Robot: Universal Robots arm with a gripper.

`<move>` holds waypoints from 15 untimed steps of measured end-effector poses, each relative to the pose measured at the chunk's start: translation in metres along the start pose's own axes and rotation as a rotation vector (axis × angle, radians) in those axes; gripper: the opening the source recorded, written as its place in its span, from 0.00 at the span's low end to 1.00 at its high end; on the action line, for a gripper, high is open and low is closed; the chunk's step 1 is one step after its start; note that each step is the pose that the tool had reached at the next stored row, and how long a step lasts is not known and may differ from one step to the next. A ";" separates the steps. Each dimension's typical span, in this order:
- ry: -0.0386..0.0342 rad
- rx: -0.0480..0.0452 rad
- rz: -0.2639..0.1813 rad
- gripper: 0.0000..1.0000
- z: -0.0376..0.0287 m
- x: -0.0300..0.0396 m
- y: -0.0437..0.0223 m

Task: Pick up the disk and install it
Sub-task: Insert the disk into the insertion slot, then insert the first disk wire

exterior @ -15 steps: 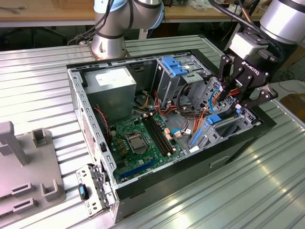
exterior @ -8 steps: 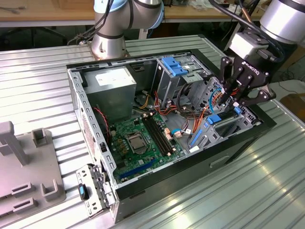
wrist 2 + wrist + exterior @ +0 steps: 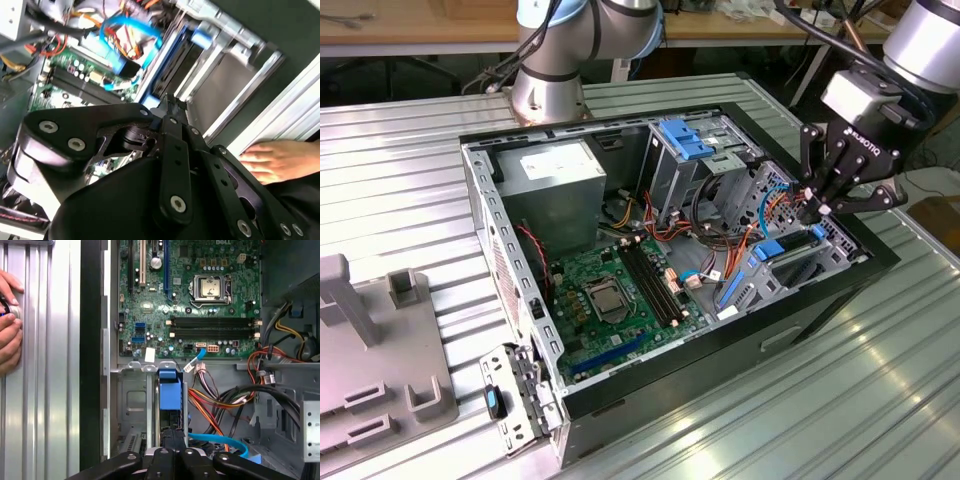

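The disk (image 3: 790,255), a grey drive in a bright blue carrier, stands on edge in the drive bay at the front corner of the open computer case (image 3: 485,215), on the exterior view's right. My gripper (image 3: 817,208) hangs right over its upper end, fingers drawn together with the tips at the carrier's edge. In the first wrist view the blue carrier (image 3: 169,390) sits in the bay slot just beyond my gripper (image 3: 172,435). The second wrist view shows the closed gripper (image 3: 167,102) against the blue rail of the disk (image 3: 170,55). The fingers do not pinch the carrier.
Orange and blue cables (image 3: 770,200) crowd the bay beside the disk. The motherboard (image 3: 620,290), power supply (image 3: 555,170) and a light-blue bracket (image 3: 685,138) fill the case. A person's hand (image 3: 7,320) rests on the ribbed table. A grey fixture (image 3: 370,350) stands at the exterior view's left.
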State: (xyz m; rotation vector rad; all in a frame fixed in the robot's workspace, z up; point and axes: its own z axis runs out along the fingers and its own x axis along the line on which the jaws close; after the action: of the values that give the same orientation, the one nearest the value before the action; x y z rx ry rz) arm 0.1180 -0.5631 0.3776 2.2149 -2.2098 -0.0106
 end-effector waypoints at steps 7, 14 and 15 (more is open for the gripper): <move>0.0002 0.0000 0.000 0.11 0.0006 0.0000 -0.0018; -0.0002 0.0000 0.000 0.11 0.0009 0.0000 -0.0036; 0.0001 0.0001 0.000 0.11 0.0009 0.0000 -0.0070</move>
State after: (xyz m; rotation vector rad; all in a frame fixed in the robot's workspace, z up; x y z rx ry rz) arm 0.1250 -0.5631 0.3766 2.2149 -2.2098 -0.0104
